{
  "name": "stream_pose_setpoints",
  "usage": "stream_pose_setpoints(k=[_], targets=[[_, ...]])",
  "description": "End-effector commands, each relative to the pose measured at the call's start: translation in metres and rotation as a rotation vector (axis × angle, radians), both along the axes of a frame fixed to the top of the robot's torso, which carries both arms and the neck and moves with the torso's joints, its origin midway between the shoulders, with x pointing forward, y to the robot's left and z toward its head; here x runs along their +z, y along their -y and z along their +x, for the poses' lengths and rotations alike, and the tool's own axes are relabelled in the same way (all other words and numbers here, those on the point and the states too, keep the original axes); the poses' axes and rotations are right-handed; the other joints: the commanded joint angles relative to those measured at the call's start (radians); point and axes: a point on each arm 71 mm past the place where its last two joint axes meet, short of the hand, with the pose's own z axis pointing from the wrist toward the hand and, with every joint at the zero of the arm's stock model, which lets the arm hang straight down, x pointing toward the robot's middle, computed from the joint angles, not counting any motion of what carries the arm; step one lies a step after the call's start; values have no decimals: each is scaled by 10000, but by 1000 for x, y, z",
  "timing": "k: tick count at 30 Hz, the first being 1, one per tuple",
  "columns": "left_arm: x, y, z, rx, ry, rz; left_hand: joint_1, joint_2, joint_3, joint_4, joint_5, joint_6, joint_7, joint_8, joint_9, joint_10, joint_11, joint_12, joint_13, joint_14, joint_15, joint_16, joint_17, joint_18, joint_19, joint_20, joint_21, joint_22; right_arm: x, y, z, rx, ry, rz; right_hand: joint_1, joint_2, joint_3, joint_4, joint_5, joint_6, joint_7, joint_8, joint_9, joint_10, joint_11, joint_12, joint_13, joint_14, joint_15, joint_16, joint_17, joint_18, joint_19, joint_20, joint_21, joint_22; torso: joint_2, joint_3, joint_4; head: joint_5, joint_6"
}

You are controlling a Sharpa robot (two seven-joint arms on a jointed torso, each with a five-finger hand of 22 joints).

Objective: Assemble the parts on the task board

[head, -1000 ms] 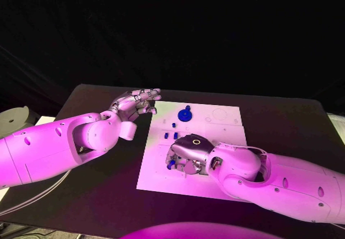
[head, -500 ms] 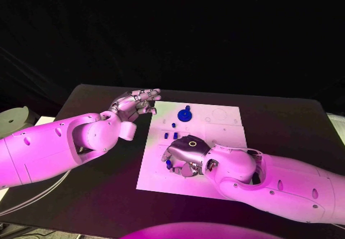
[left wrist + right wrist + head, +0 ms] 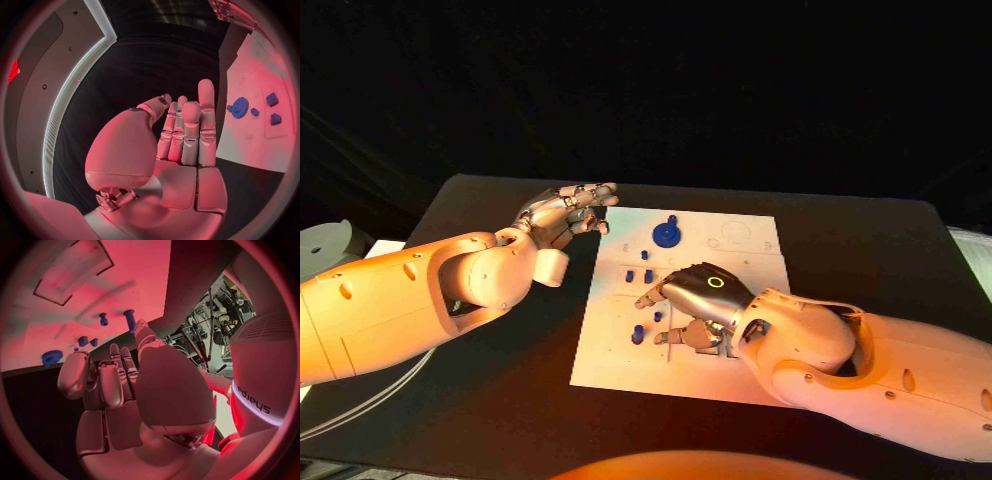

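Note:
The white task board (image 3: pixel 610 360) lies mid-table. A round blue gear part (image 3: pixel 666 235) sits near its far edge, also seen as the gear part (image 3: pixel 238 107) and the gear part (image 3: pixel 52 358). Small blue pieces (image 3: pixel 639 274) stand in the board's left half, and two more blue pieces (image 3: pixel 646 326) lie nearer me, just left of my right hand (image 3: pixel 697 300). That hand hovers over the board's middle with fingers spread toward the left and nothing in them; blue pegs (image 3: pixel 117 320) show beyond its fingertips. My left hand (image 3: pixel 570 210) hangs at the board's far left corner, fingers (image 3: pixel 187 130) pointing right and holding nothing.
The black table (image 3: pixel 488 400) has free room left of the board and along the far side. A pale round object (image 3: pixel 322 242) sits off the table's left edge, with a white cable (image 3: pixel 358 410) below it. Outlined recesses (image 3: pixel 733 240) mark the board's far right.
My right hand has drawn back to the right and farther up the board, uncovering the two blue pieces it was over. My left hand has stayed in place.

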Motion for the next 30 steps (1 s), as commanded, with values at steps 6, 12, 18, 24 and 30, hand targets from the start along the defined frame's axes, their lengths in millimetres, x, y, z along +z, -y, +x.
stream_pose_setpoints(k=[6, 12, 18, 24, 30], targets=[[1, 3, -1, -260, 60, -84, 22, 79, -71, 0, 31, -60, 20, 37, -5, -88, -9, 45, 15, -102, 0, 2, -8, 110, -40, -9, -50, -13, 34, 75, 16, -2560, -1156, 1435, -153, 379, 23, 317, 71, 928, 375, 387, 135, 2156, -399, 1008, 272, 524, -377, 141, 199, 38, 337, -293, 372, 490, -25, -36, -53, -546, 163], [2, 6, -3, -353, 91, -78, 21, 82, -73, -1, 31, -62, 19, 38, -5, -94, -9, 52, 16, -116, 0, -9, -39, 110, -42, -8, -51, -14, 30, 134, 13, -5015, -2539, 1191, -805, 239, -496, 586, 239, 1217, 53, 542, 147, 4183, -856, 2123, 1161, 731, -747, 842, 1085, -197, 820, -647, 1272, 1623, -48, -68, -141, -896, 208], [2, 8, -5, -442, 85, -98, 21, 82, -73, -1, 31, -62, 19, 38, -5, -94, -9, 52, 16, -116, 0, -9, -39, 110, -42, -8, -51, -14, 8, 161, -6, -6395, -3731, 418, -1450, 502, -1318, 596, 1295, 1248, -116, 760, 230, 4530, -1021, 6715, 6397, 768, -913, 1084, 1365, -273, 943, -848, 1558, 1987, -68, -82, -282, -1066, 222], [1, 9, -6, -469, 72, -96, 21, 82, -73, -1, 31, -62, 19, 38, -5, -94, -9, 52, 16, -116, 0, -9, -39, 110, -42, -8, -51, -14, -1, 166, -15, -6826, -3876, -252, -2092, 876, -2078, 637, 1905, 1274, -158, 1071, 530, 4620, -1091, 10254, 10518, 842, -914, 1448, 1871, -343, 1062, -877, 1836, 2370, -90, -80, -376, -1073, 207], [1, 9, -6, -493, 68, -103, 13, 92, -80, 5, 30, -58, 17, 47, -4, -99, -9, 73, 21, -123, 2, -6, -46, 109, -48, -6, -55, -18, -7, 160, -16, -6739, -3658, -657, -2385, 1088, -2489, 642, 2014, 1164, -180, 1218, 762, 4806, -1046, 11496, 12027, 903, -911, 1710, 2274, -410, 1154, -844, 2052, 2672, -109, -90, -355, -1066, 185]])
